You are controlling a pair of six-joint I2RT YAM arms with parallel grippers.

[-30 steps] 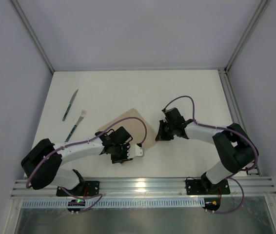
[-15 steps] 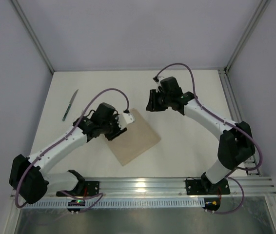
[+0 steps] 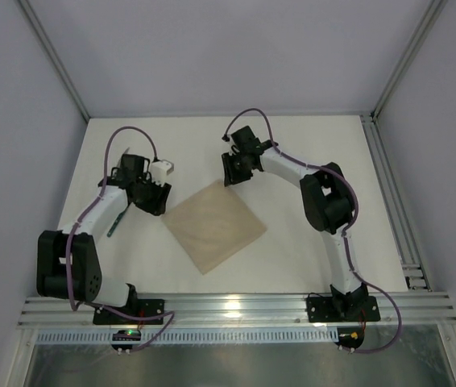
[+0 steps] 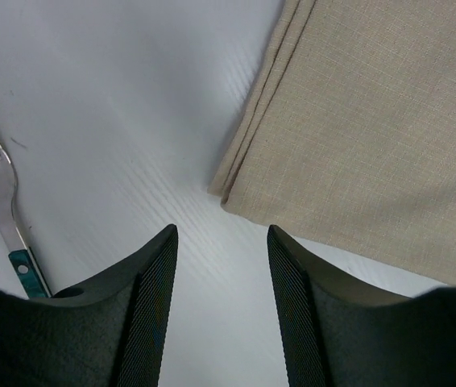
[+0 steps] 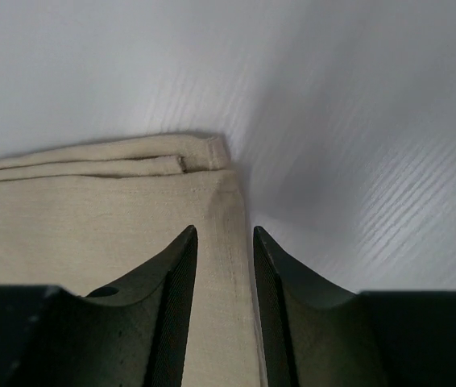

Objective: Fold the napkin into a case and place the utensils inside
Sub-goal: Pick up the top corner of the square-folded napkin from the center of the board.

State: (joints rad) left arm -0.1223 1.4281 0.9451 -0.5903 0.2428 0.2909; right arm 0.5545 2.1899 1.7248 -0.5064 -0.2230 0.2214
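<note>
The beige napkin (image 3: 216, 226) lies flat as a diamond on the white table, with layered edges at its corners. My left gripper (image 3: 155, 201) is open and empty, just off the napkin's left corner; in the left wrist view (image 4: 220, 234) that corner (image 4: 228, 187) lies just ahead of the fingers. My right gripper (image 3: 230, 174) is open at the napkin's far corner; in the right wrist view (image 5: 224, 234) its jaws straddle the napkin's hemmed edge (image 5: 232, 201). The fork (image 4: 1, 193) lies left of the left gripper, its teal handle (image 3: 114, 225) showing under the left arm. The knife is hidden.
The left arm (image 3: 99, 205) stretches along the table's left side over the utensils. The right arm (image 3: 321, 189) reaches from the right base to the far middle. Grey walls enclose the table, and a metal rail (image 3: 228, 310) runs along the near edge.
Both arms have swung from the near side to the far side. The left gripper moved to the napkin's left corner and the right gripper to its far corner. The napkin now lies uncovered.
</note>
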